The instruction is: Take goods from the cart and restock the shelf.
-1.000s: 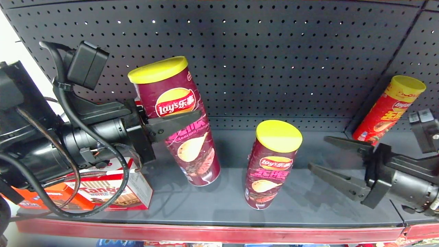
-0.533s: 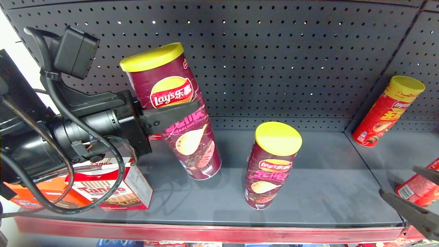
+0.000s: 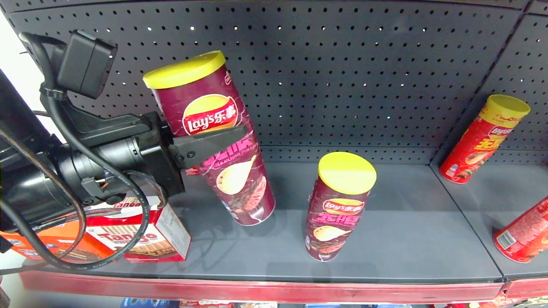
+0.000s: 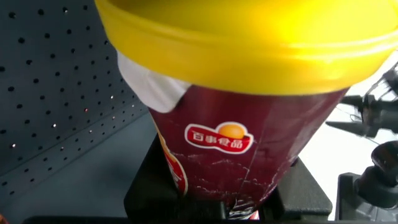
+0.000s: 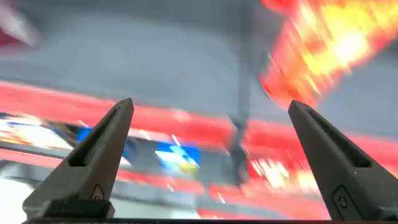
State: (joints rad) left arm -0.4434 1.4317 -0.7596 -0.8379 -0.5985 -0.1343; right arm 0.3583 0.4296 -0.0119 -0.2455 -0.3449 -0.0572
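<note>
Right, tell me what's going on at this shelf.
The robot is restocking. Its left hand is clamped on a maroon chip can, holding it tilted with its base low over the grey shelf; whether it touches yet is unclear. A second maroon can stands upright beside it. A wafer box lies at the left, and a red can stands farther right. The right hand is open and empty.

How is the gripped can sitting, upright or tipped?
Tipped: the can in the left gripper slants, its lid leaning toward the robot's left.
</note>
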